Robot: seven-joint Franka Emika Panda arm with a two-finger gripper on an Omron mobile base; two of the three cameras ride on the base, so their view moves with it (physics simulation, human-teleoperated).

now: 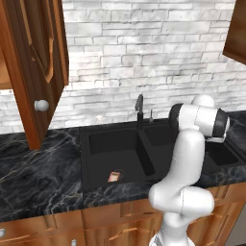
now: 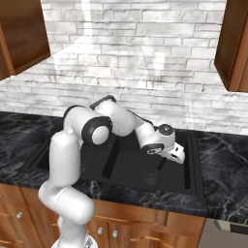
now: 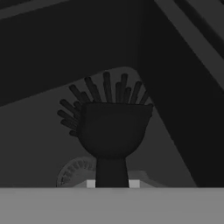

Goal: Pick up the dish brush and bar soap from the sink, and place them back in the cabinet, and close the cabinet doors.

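Here the hand (image 2: 167, 162) is closed tight on the thin handle of the slim black dish brush (image 2: 156, 173), which hangs head-down from it over the right basin of the black double-basin sink (image 2: 193, 180). In the hand view the brush's wide bristled head (image 3: 111, 124) points away from the fingers, with a round drain (image 3: 74, 173) beneath. It looks light and stiff, though the smooth narrow handle could swivel in a pinch grip (worth watching on the long swing upward), so the hold near the handle's end seems reasonable. The small pinkish-red bar soap (image 1: 114, 176) lies in the left basin by its drain; likely slippery, it is best taken across its short flat sides. Past the black marble counter (image 1: 33, 173), a reddish-brown wooden cabinet door (image 1: 36, 67) stands open at upper left.
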